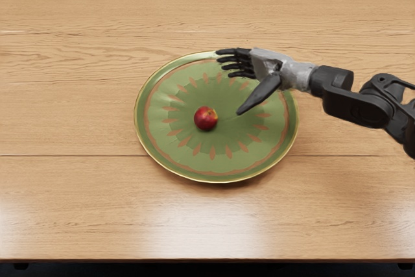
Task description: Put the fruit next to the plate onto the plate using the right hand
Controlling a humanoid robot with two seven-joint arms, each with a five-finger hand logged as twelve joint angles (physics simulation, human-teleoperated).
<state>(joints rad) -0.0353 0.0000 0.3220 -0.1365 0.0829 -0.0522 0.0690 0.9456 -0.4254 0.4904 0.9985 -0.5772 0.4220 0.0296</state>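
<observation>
A small red apple (205,118) lies near the middle of a round green plate (162,89) with an orange leaf pattern and a gold rim. My right hand (241,77) reaches in from the right edge and hovers over the plate's upper right part. Its fingers are spread, with the thumb pointing down towards the apple, and it holds nothing. A small gap separates the thumb tip from the apple. The left arm does not show.
The plate rests on a wide wooden table (78,199). The table's front edge runs along the bottom of the view, and a wall shows beyond its far edge.
</observation>
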